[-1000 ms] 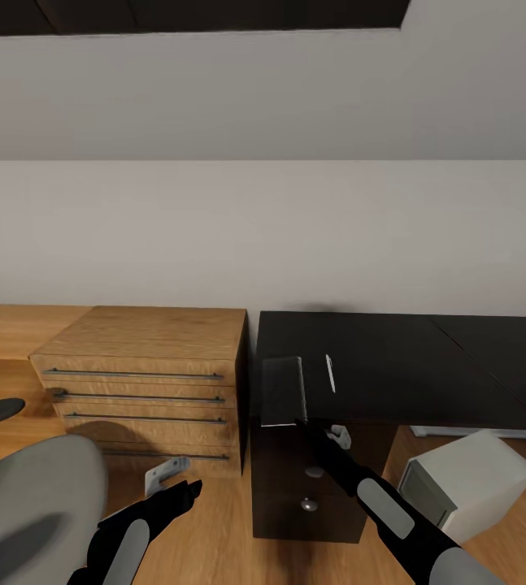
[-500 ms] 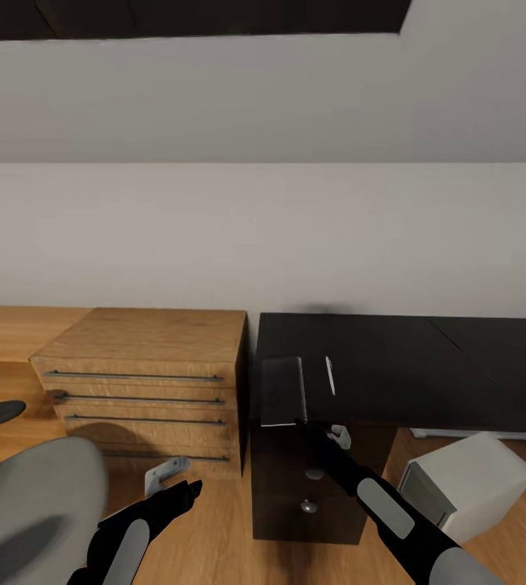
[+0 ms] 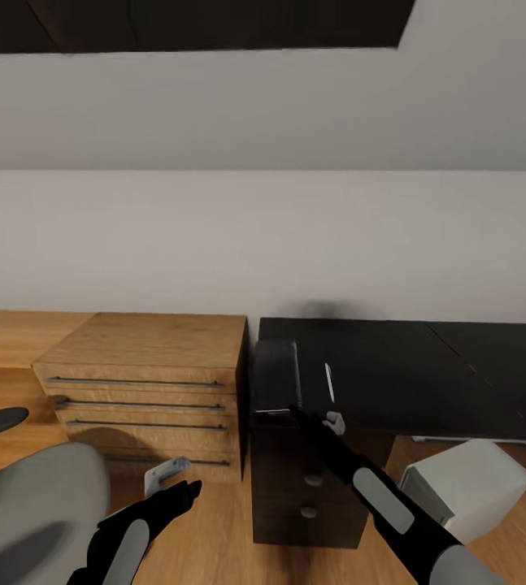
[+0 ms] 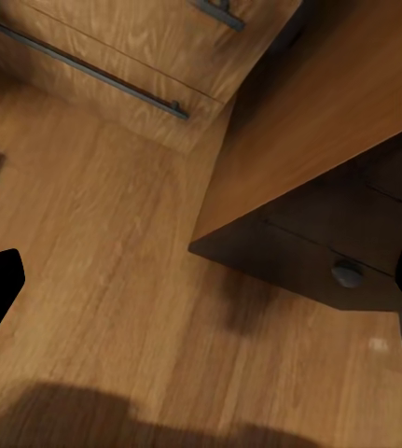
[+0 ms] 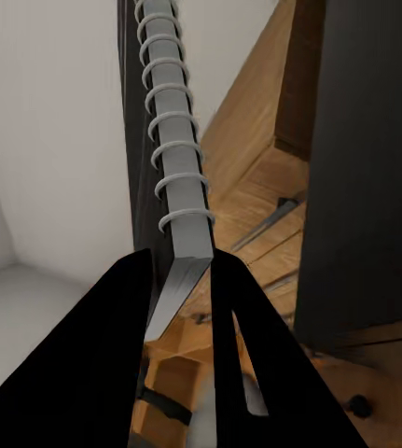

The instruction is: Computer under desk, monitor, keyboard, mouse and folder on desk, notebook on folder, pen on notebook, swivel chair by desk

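My right gripper (image 3: 294,409) is shut on the near edge of the dark-grey notebook (image 3: 276,376), which is tilted up over the left front corner of the black desk (image 3: 393,374). In the right wrist view the notebook's (image 5: 171,140) spiral spine runs away from the gripper (image 5: 187,280), pinched between its two black fingers. The thin white pen (image 3: 328,382) lies on the desk just right of the notebook. The light-grey computer (image 3: 467,487) stands on the floor under the desk. The swivel chair's grey seat (image 3: 27,512) is at lower left. My left gripper (image 3: 173,481) hangs open above the floor.
A light wooden drawer chest (image 3: 145,382) stands against the desk's left side. The desk's dark drawer unit (image 4: 350,243) with round knobs (image 3: 313,480) is below the notebook. Wooden floor (image 4: 98,280) lies between chair, chest and desk. A white wall runs behind.
My right gripper has risen slightly and the notebook's near edge has lifted off the desk. The head view has shifted a little. The left arm has not moved.
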